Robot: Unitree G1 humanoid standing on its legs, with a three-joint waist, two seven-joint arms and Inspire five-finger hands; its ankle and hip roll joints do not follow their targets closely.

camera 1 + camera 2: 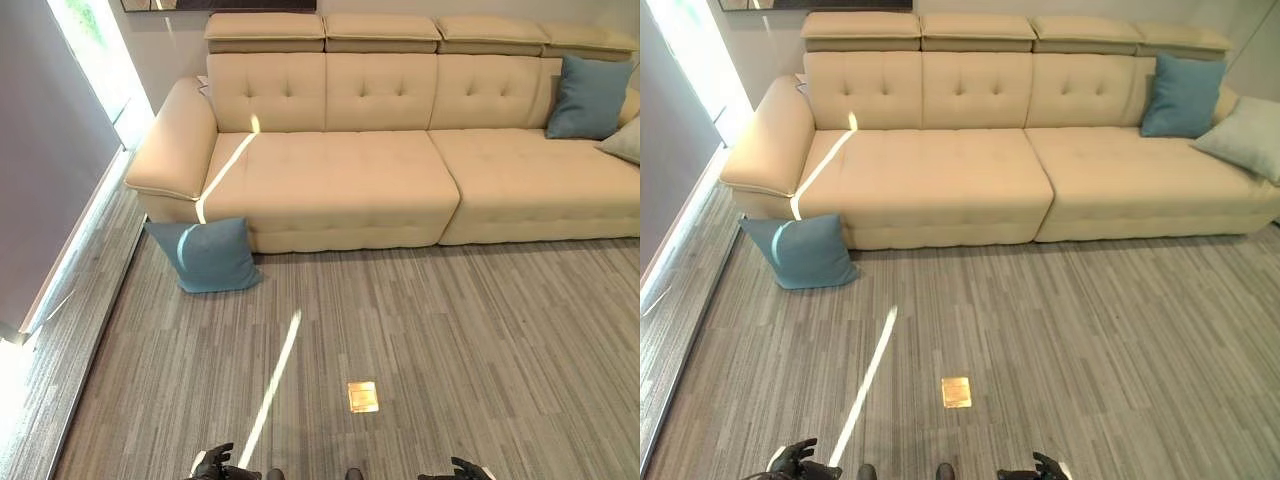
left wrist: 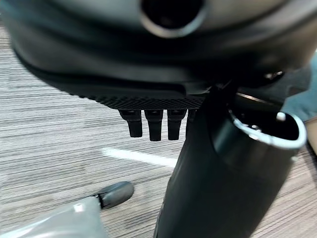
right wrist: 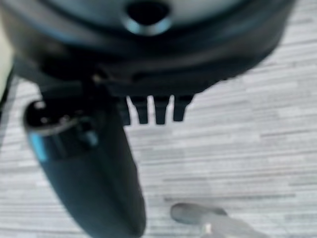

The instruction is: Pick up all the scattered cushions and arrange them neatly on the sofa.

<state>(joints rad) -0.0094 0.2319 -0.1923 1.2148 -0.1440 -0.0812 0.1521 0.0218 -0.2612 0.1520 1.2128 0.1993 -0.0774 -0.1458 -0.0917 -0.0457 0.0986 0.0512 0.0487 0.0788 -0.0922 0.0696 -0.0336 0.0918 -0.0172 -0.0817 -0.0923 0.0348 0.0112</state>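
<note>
Head views: beige sofa (image 1: 400,150) along the wall, one teal cushion (image 1: 207,255) on the grey floor (image 1: 430,340) leaning against the sofa's left-end base, another teal cushion (image 1: 1183,95) upright on the seat's right end with a pale cushion (image 1: 1247,137) beside it (brass floor plate (image 1: 956,392) mid-floor). Left wrist view: left hand (image 2: 153,124) empty, fingers straight over carpet. Right wrist view: right hand (image 3: 154,109) likewise relaxed, holding nothing.
</note>
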